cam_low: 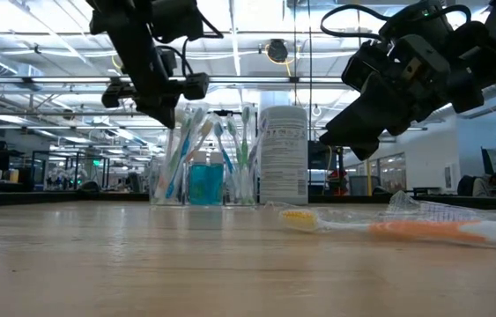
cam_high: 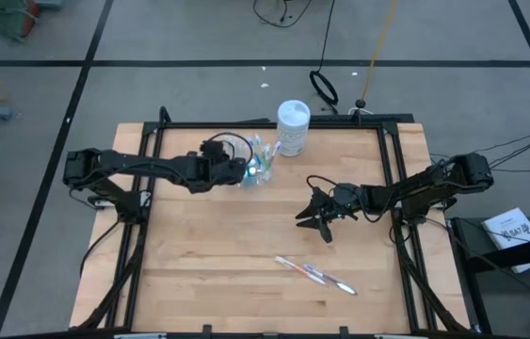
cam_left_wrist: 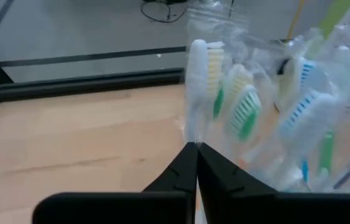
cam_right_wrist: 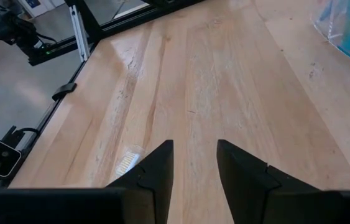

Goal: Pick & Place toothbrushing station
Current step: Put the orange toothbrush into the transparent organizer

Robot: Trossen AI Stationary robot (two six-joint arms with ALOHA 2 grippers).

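A small clear cup (cam_high: 261, 169) stands at the table's far middle. It holds several wrapped pastel toothbrushes (cam_low: 230, 150) and a teal tube (cam_low: 205, 183), which lean on its rim. My left gripper (cam_high: 246, 172) is at the cup's left side, level with the brush heads, and is shut on a wrapped white-headed toothbrush (cam_left_wrist: 198, 81). My right gripper (cam_high: 317, 219) hovers open and empty over the table's middle right. It also shows in the right wrist view (cam_right_wrist: 194, 155). A few more wrapped toothbrushes (cam_high: 316, 274) lie flat near the front. My left gripper pinches the wrapped toothbrush just below its white head (cam_left_wrist: 193, 134) between its two fingertips. The fingers slant down from the table's left. The brush stands up past the fingertips among the other brush heads. The fingers hide its lower end.
A tall white canister (cam_high: 293, 126) stands just right of and behind the cup. An orange-handled toothbrush (cam_low: 406, 229) lies on the table near the front. A black frame (cam_high: 396, 169) runs around the table. Bare wood (cam_high: 199, 254) lies at the front left.
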